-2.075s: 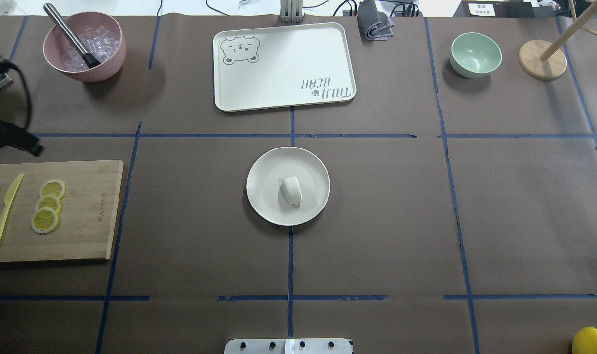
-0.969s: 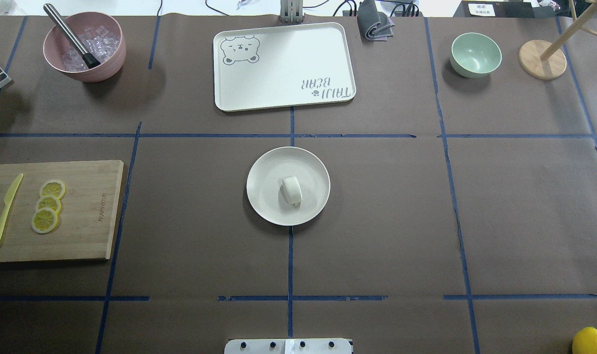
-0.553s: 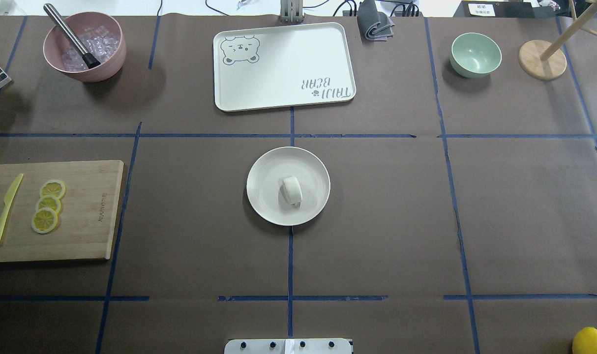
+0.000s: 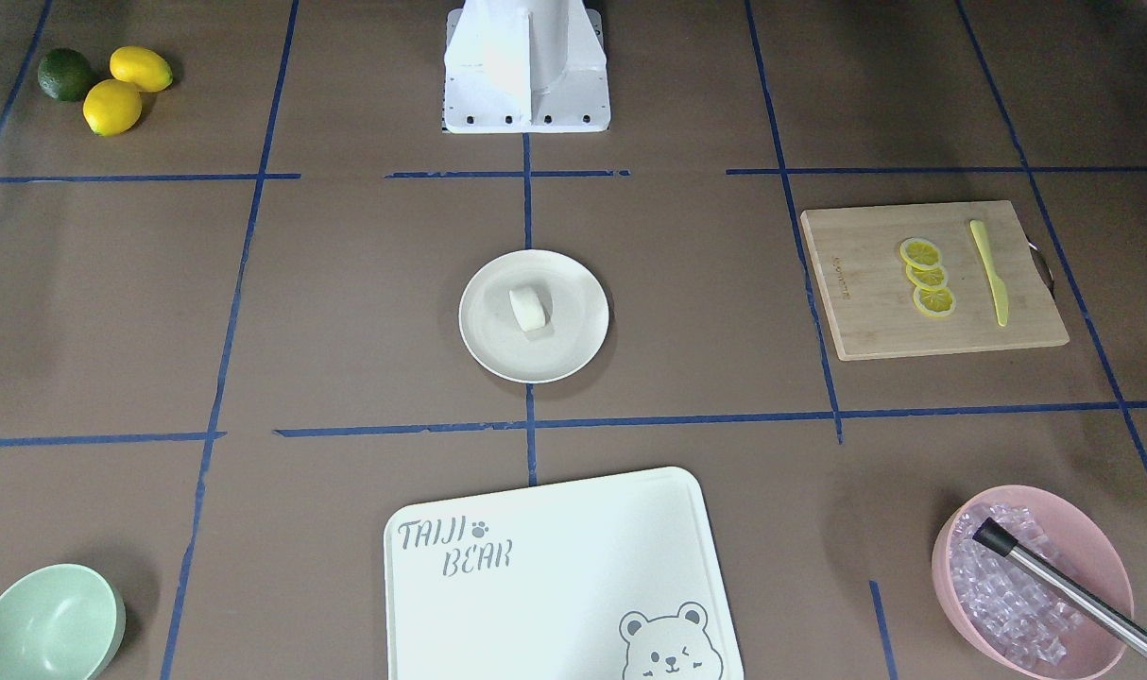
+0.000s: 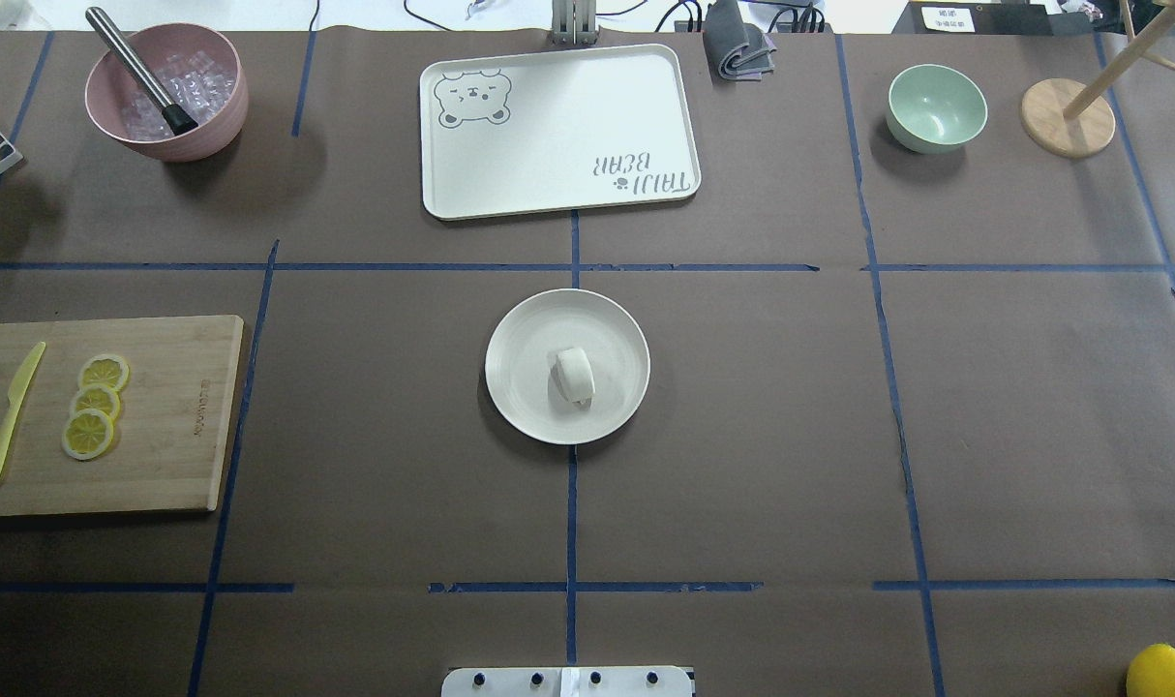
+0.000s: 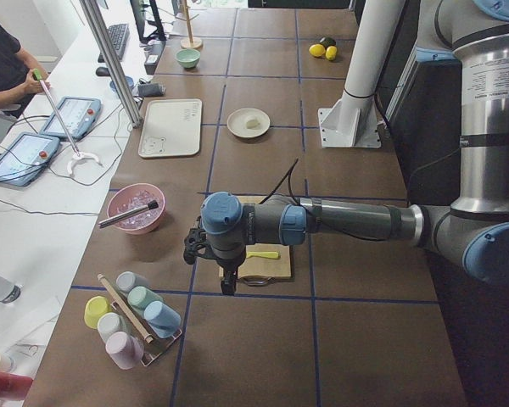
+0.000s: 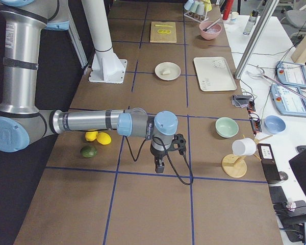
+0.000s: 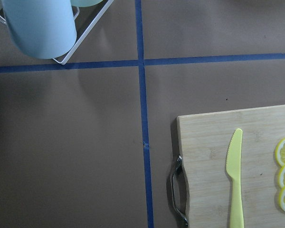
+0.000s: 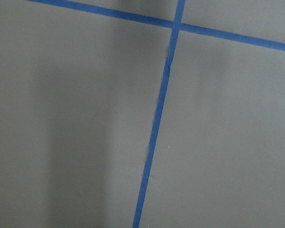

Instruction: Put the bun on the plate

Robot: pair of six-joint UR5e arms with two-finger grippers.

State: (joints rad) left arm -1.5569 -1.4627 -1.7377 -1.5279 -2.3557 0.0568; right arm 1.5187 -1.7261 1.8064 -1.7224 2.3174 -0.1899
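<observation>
The small white bun (image 5: 575, 375) lies on its side near the middle of the round cream plate (image 5: 522, 382) at the table's centre; the front-facing view shows the same bun (image 4: 527, 309) on that plate (image 4: 576, 332). Nothing touches either one. No gripper appears in the overhead or front-facing views. My left gripper (image 6: 227, 287) hangs past the cutting board at the table's left end, far from the plate. Beyond the lemons at the table's other end hangs my right gripper (image 7: 159, 166). For both, I cannot tell open from shut.
A bear-printed tray (image 5: 558, 136) lies behind the plate. At the back stand a mint-green bowl (image 5: 936, 106), a wooden stand (image 5: 1067, 116) and a pink bowl of ice (image 5: 166, 92). A cutting board (image 5: 166, 436) with lemon slices and a knife sits left. A cup rack (image 6: 131, 318) stands beside the left arm.
The dark part of the left arm seen at the overhead view's left edge 2.1 s ago has left that view. Bun and plate have not moved.
</observation>
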